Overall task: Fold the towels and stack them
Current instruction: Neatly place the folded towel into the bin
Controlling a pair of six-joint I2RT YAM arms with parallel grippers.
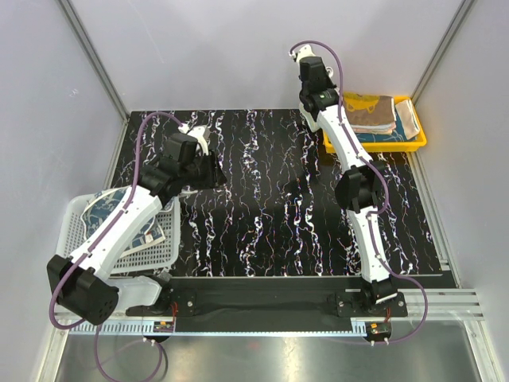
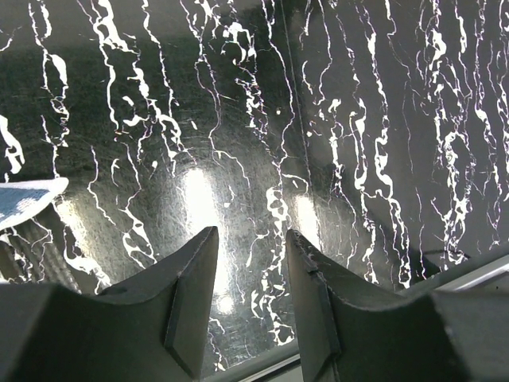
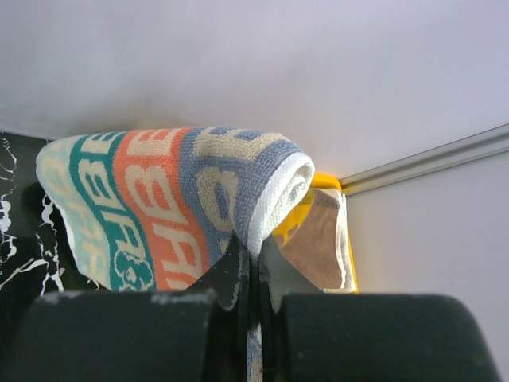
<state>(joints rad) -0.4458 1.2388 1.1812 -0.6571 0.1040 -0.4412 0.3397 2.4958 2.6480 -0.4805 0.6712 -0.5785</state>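
**Striped towel goes on the pile**

Over the black bench [image 2: 382,119], the right gripper [image 3: 253,256] is pressed together. It pinches the folded striped towel [image 3: 159,199] by its edge. The yellow tray [image 1: 398,146] sits just past it, on its right. I think this towel goes on the pile next. Carry it over the pile, lay it flat, match the edges, and let go only when it rests.

The left gripper [image 2: 250,239] is spread and holds nothing.

The white basket [image 1: 163,251], in front and left of the left gripper, holds a navy towel [image 1: 102,208]. The tray holds a pile with a brown towel [image 1: 370,107] on top.
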